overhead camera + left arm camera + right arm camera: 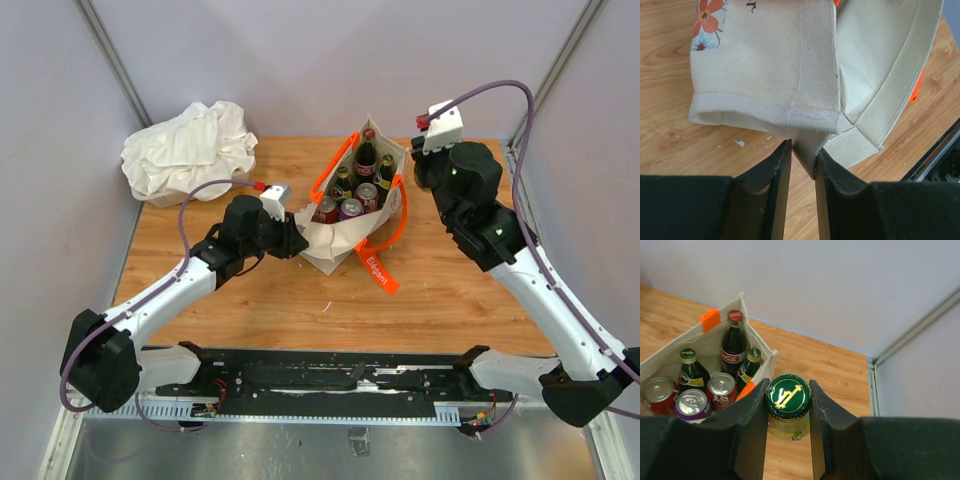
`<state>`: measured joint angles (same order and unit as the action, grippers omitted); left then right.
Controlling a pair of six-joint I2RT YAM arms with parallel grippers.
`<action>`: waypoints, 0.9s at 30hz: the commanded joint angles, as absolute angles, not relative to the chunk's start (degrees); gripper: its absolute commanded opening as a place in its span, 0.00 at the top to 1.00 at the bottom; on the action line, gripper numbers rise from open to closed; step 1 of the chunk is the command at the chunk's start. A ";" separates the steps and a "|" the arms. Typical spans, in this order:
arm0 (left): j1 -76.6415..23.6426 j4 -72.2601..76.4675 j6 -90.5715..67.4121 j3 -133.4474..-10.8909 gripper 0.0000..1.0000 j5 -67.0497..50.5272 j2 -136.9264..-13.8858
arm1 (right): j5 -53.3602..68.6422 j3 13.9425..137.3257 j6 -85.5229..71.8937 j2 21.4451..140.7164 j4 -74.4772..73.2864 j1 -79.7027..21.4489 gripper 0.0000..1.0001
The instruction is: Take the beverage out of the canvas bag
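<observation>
Right hand (788, 385) clamps a green-capped bottle (788, 396) upright just right of the bag (335, 245), outside it, with cans (692, 402) and other bottles (734, 347) inside; left hand (803, 150) has fingers (777, 185) slightly parted around the bag's corner, whether pinching I cannot tell

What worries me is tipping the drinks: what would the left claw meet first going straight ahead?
The canvas bag: its corner sits between the jaws of the left claw, touching or nearly so.
</observation>
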<state>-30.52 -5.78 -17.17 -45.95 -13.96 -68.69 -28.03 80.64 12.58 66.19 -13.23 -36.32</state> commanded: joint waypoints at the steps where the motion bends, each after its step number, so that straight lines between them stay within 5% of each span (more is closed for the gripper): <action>1: -30.50 -6.37 -16.44 -46.86 0.70 -13.20 -67.84 | -27.83 77.72 6.11 63.35 -5.79 -28.05 0.99; 15: -30.51 -4.63 -16.08 -46.58 0.71 -13.36 -70.68 | -12.70 56.68 -8.07 65.38 10.14 -8.31 0.99; 27: -30.50 -3.69 -16.50 -45.88 0.68 -12.98 -71.45 | -11.51 49.80 -7.76 72.27 20.58 -5.39 0.99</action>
<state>-30.52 -4.73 -16.88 -45.95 -13.78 -70.52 -11.81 49.74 -7.49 71.83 7.73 -6.57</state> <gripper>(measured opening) 0.313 0.326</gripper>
